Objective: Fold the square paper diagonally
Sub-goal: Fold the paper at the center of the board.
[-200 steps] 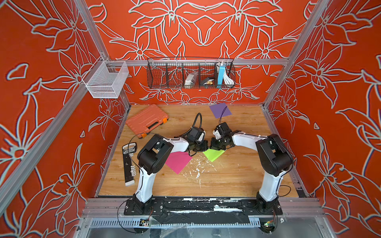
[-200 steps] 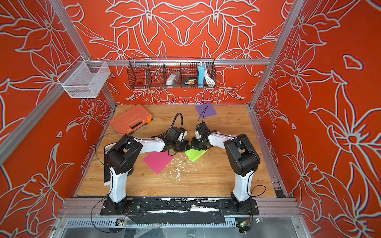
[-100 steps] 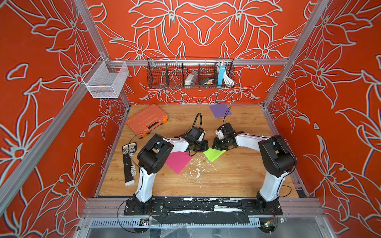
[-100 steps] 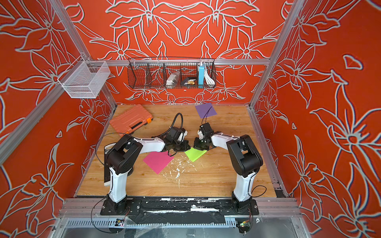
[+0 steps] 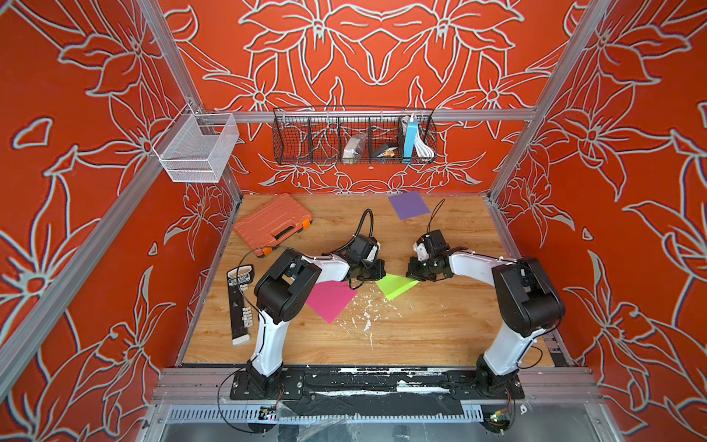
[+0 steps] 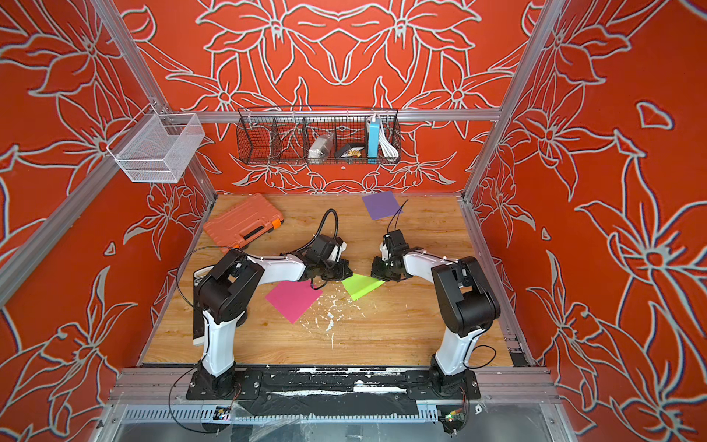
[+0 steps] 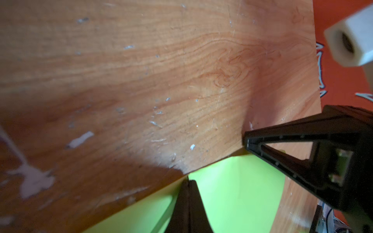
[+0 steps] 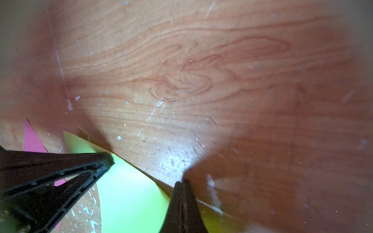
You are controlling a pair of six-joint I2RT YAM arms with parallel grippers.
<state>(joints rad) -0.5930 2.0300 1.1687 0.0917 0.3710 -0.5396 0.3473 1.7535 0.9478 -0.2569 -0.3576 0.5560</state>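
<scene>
Lime-green square paper (image 5: 394,287), seemingly doubled to a triangle, lies mid wooden surface (image 5: 421,329); my left claw (image 7: 187,182) and right claw (image 8: 182,184), closed tight, grip unclear, press its far edge: creasing step; next, slide along fold.

Wooden surface (image 5: 440,329): orange case (image 5: 272,224) far-left corner; purple paper (image 5: 408,204) far edge; pink paper (image 5: 331,300), green paper (image 5: 396,285) mid-surface; black keypad (image 5: 240,306) left edge; white flecks (image 5: 367,317) centre.

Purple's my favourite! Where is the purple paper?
In both top views the purple paper lies at the table's back edge, right of the orange tool case, below the black wire basket.
</scene>
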